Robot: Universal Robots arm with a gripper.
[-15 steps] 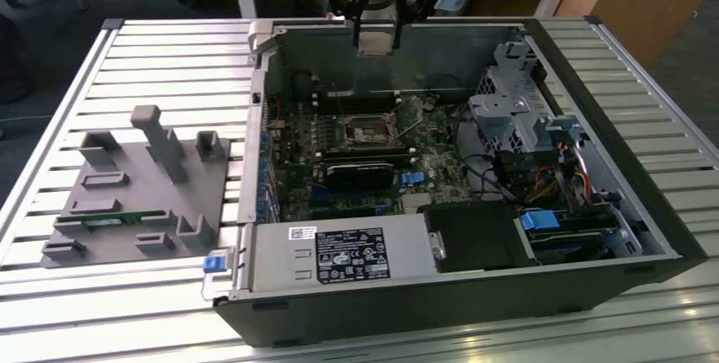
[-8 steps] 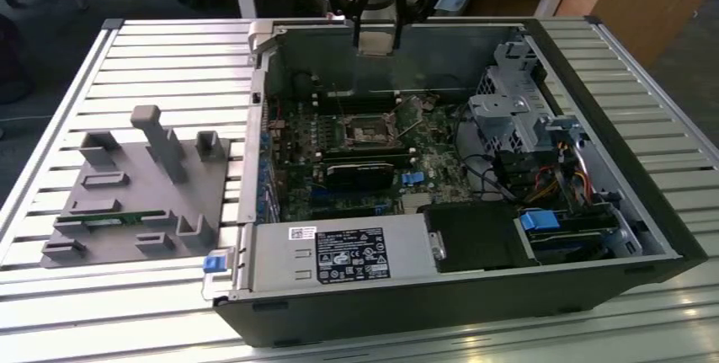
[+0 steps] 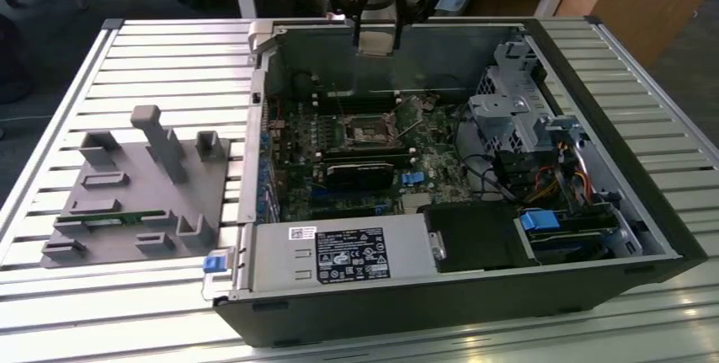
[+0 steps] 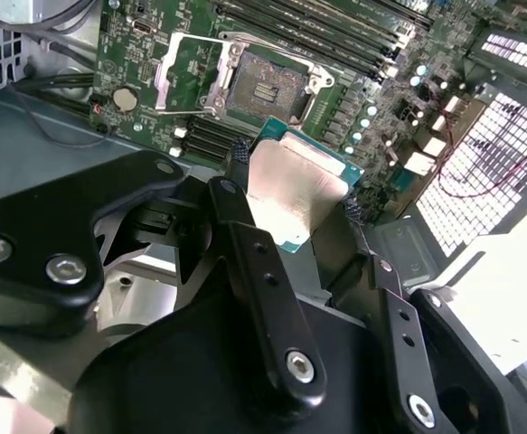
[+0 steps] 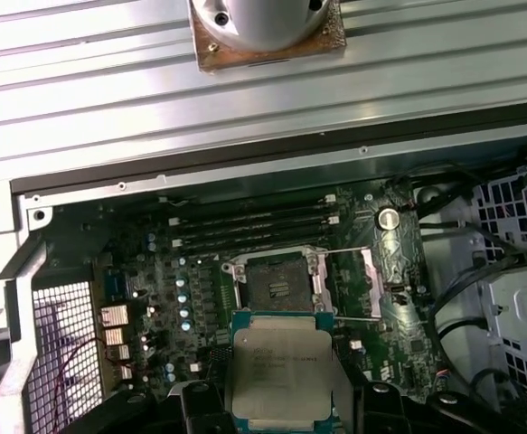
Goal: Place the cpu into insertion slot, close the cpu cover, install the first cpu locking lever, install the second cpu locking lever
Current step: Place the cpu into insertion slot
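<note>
Plainly, the cpu (image 4: 290, 194) had not yet reached its seat: it hung flat in the tool (image 4: 296, 181), metal top toward the wrist cameras and green edge showing, above and a little short of the open insertion slot (image 4: 261, 86). In both wrist views the tool was clamped on the cpu, with the dark fingers (image 4: 263, 280) pressing two opposite edges. That hold probably kept the underside untouched and the chip level for a straight drop. The slot's contact field lay bare because the cpu cover (image 4: 166, 80) stood swung back beside it, so nothing blocked the way down. In the first wrist view the cpu (image 5: 281, 371) sat just beside the slot (image 5: 279, 280), with the rows of memory slots (image 5: 254, 226) on the slot's far side. In the exterior view the tool (image 3: 376, 39) was at the top centre of the frame, raised above the rear rim of the computer case (image 3: 393, 317), and the slot (image 3: 369, 133) lay below it on the board. The case lay on its side with the panel off, which turned the board upward. The power supply (image 3: 337, 253) filled the case's near corner, well apart from the slot. A grey fixture (image 3: 135, 194) sat on the slatted tabletop (image 3: 168, 51) toward the exterior view's left.
</note>
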